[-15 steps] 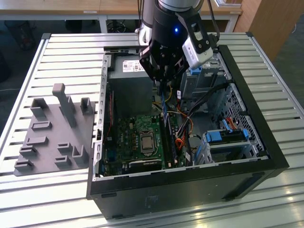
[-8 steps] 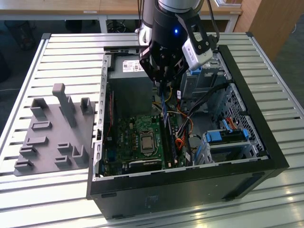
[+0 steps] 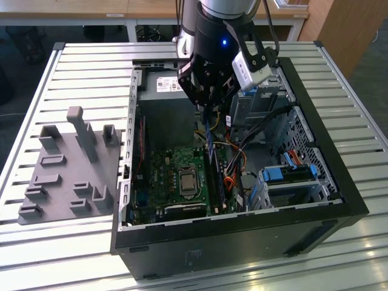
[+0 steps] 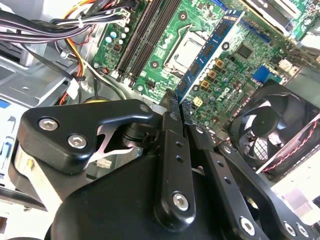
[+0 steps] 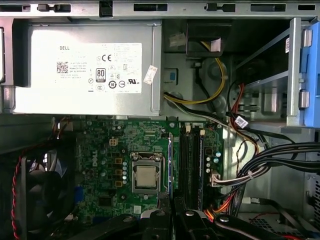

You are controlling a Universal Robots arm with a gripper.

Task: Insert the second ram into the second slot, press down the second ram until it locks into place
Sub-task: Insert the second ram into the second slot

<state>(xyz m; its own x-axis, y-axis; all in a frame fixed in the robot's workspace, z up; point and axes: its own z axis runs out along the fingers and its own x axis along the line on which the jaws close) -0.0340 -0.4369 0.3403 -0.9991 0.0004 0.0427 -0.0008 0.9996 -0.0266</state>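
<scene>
1. Holding: the gripper (image 4: 176,102) has its fingers pressed together on the middle of the second ram (image 4: 211,51). The blue stick projects past the fingertips toward the motherboard (image 5: 100,150).
2. Location: inside the open computer case (image 3: 242,248). In the exterior view the second ram (image 3: 210,139) hangs below the gripper (image 3: 209,100), long edge down, over the board.
3. Alignment: in the first wrist view the stick (image 5: 170,165) appears edge-on as a thin blue line. It runs parallel with the black memory slots (image 5: 192,165), between them and the CPU socket (image 5: 147,172).
4. Seating: whether the lower edge touches a slot cannot be told. Judged not locked, as the stick stands high above the board.
5. Handling note: the stick likely needs to sit square over the slot with both ends level. Pressure should go straight down, since a tilt would probably jam one end.
6. Hazard: the cable bundle (image 5: 260,165) lies near the slots and could snag.
</scene>
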